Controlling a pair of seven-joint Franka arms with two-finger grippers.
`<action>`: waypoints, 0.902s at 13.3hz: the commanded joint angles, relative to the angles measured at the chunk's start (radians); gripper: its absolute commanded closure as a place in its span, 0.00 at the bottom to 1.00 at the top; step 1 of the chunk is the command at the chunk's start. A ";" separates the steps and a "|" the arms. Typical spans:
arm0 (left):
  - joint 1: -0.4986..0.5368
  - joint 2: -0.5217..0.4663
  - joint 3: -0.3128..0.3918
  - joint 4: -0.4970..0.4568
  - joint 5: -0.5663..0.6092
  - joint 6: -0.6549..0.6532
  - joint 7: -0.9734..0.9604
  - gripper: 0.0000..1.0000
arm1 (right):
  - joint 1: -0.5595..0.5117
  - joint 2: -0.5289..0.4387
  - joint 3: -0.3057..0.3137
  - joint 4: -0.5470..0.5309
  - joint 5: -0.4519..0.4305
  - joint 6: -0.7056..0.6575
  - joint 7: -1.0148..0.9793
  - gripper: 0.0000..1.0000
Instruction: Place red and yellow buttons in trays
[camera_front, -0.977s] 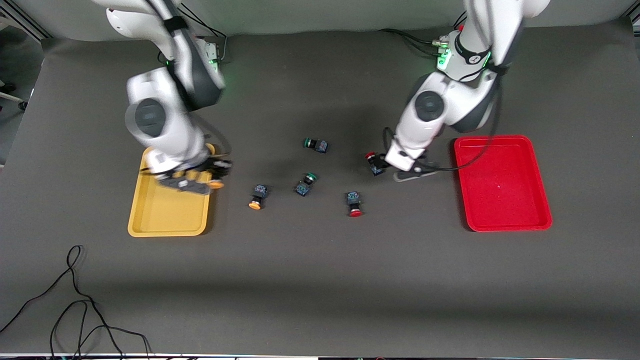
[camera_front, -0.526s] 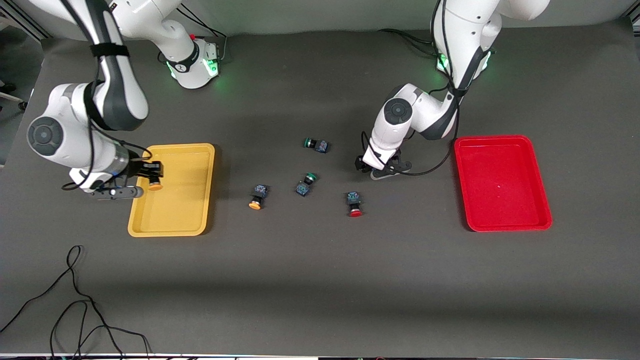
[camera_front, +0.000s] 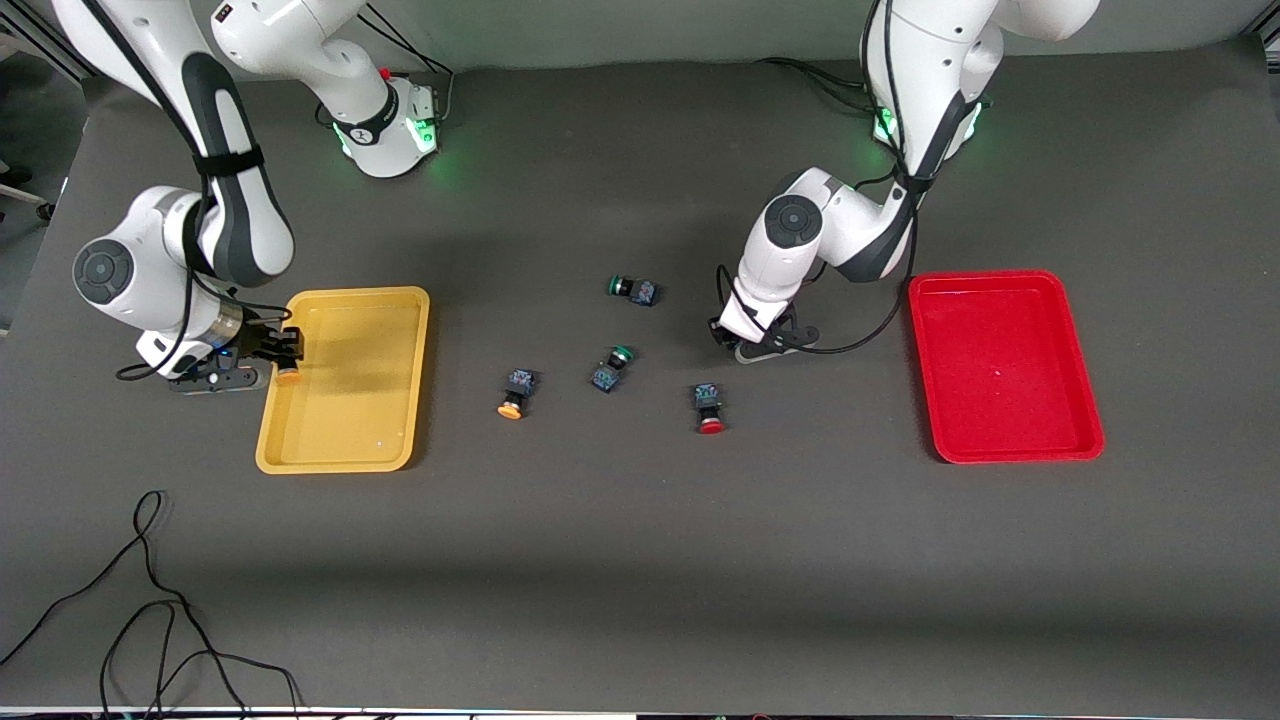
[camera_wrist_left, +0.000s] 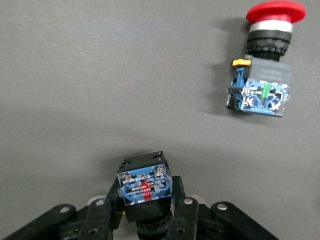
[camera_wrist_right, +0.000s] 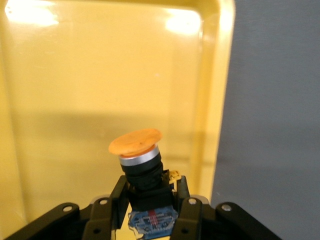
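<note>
Front view: right tool (camera_front: 268, 358) gripped yellow button (camera_front: 288, 374) over yellow tray (camera_front: 345, 450) rim; left tool (camera_front: 748, 338) clamped red button (camera_wrist_left: 144, 187) on open counter (camera_front: 640, 560).

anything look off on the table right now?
Nothing stands out. Both trays, yellow and red, sit flat and hold nothing yet. Right gripper and left gripper each hold a button.

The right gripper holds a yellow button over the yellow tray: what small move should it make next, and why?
Probably lower a little and open. The right gripper is shut on the yellow button, which the right wrist view shows above the yellow tray floor, inside the rim. The left gripper grips a red button near the table's middle.
</note>
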 joint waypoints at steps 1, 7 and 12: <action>0.013 -0.126 0.024 -0.001 0.001 -0.193 0.022 1.00 | 0.011 0.148 0.008 0.038 0.210 0.024 -0.139 0.78; 0.377 -0.329 0.024 -0.013 0.002 -0.544 0.533 1.00 | 0.002 0.206 0.019 0.123 0.280 -0.060 -0.121 0.00; 0.622 -0.349 0.026 -0.123 0.004 -0.478 0.856 1.00 | 0.030 0.183 -0.009 0.294 0.225 -0.314 0.029 0.00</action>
